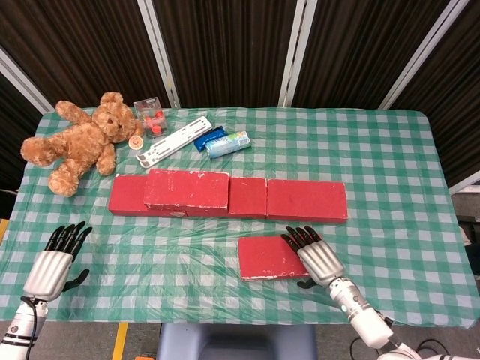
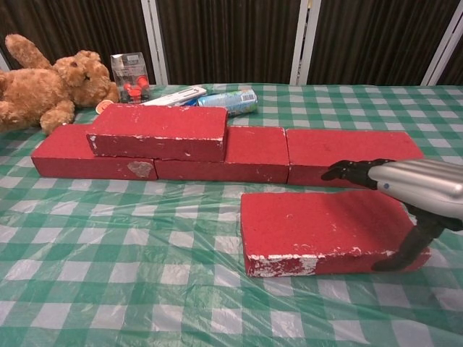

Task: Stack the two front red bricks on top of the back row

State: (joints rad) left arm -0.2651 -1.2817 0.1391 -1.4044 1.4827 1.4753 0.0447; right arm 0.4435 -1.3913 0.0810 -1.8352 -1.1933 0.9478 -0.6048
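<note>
Grasping the loose brick (image 1: 271, 256) near the table's (image 1: 390, 150) front edge, the right hand (image 1: 318, 259), fingers spread and empty above its right end, should clamp both long sides before lifting onto the back row (image 1: 304, 200).

A wide strip of bare table (image 1: 180, 255) is left open left of the front brick (image 1: 270, 256), up to the left hand (image 1: 51, 266) at the near left corner. The right end of that brick is covered by the right hand (image 1: 319, 259). Further back, passage is blocked by the back row (image 1: 304, 200), raised on the left by the stacked brick (image 1: 187, 190).
</note>
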